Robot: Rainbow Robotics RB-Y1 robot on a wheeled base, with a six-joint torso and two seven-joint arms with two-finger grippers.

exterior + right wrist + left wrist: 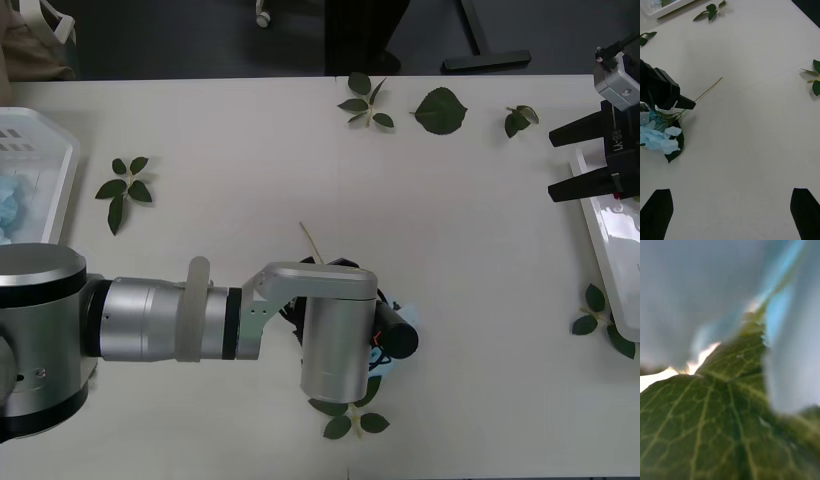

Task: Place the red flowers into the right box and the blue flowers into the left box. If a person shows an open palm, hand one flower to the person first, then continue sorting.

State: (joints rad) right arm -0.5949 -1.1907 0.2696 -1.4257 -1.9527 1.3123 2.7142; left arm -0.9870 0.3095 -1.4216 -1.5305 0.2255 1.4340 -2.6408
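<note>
Left pincer (385, 340) sits low at mid-bench over a blue flower (402, 318), wrist hiding its jaws, so its grip cannot be told; right pincer (580, 160) waits open above the right box (600, 235). Right wrist view: the blue flower (658, 137) lies under the left pincer (683, 103), stem trailing. Left wrist view: a leaf (715, 408) crowds the lens, suggesting a close approach for pickup

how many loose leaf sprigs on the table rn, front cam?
6. Three along the far edge, one near the left box, one beside the right box, one at the near edge under the left arm. That arm may hide more.
</note>
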